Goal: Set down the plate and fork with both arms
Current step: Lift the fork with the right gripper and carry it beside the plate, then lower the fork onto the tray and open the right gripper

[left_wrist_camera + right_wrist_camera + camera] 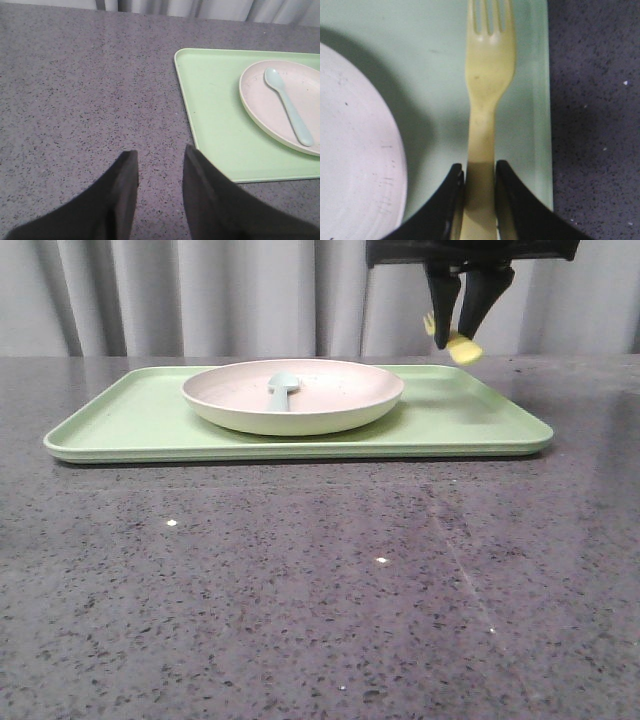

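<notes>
The cream plate (295, 395) rests on the light-green tray (480, 425) and holds a pale blue spoon (283, 390). The plate also shows in the left wrist view (265, 105) and the right wrist view (355, 150). My right gripper (457, 330) is shut on the yellow fork (455, 343) by its handle and holds it in the air above the tray's right part; in the right wrist view (480, 172) the fork (487, 75) hangs over the tray beside the plate. My left gripper (160, 160) is open and empty over the table, left of the tray. It is out of the front view.
The dark speckled table (320, 590) stretches in front of the tray and to its sides. A grey curtain (200, 290) hangs behind. The tray's right rim (540, 100) lies just beside the fork.
</notes>
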Tool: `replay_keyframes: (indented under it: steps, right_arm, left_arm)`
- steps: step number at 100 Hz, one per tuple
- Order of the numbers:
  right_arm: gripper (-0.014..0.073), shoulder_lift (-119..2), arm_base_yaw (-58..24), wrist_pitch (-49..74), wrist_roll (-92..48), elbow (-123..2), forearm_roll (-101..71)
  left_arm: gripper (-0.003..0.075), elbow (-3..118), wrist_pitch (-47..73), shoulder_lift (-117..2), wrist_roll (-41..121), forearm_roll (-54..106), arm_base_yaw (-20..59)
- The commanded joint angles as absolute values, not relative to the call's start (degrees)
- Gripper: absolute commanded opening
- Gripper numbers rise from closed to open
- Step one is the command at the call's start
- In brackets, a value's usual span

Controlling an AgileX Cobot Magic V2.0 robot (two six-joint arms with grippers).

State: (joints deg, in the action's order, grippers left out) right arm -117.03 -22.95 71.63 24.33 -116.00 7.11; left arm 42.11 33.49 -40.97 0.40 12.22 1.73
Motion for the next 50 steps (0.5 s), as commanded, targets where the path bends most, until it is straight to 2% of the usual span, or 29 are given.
replay_keyframes:
  steps: [1, 36, 41, 50]
  right_arm:
    - [-0.0065, -114.1, -22.6, 76.9, 23.6, -115.9, 8.8]
    - [-0.0057, -117.2, -22.6, 77.1, 23.6, -115.6, 7.5]
    - [-0.0033, -117.3, -22.6, 77.1, 23.5, -115.6, 7.5]
    - [0.0064, -117.3, -22.6, 77.1, 23.2, -115.7, 7.5]
  left_arm:
    - [0.0228, 43.7, 29.2, -40.7, 0.0, 12.8, 1.7]
    - [0.0228, 43.7, 29.2, -40.7, 0.0, 12.3, 1.7]
    - [0.0228, 43.7, 29.2, -40.7, 0.0, 12.3, 1.7]
    - [0.0228, 43.7, 29.2, -40.7, 0.0, 12.3, 1.7]
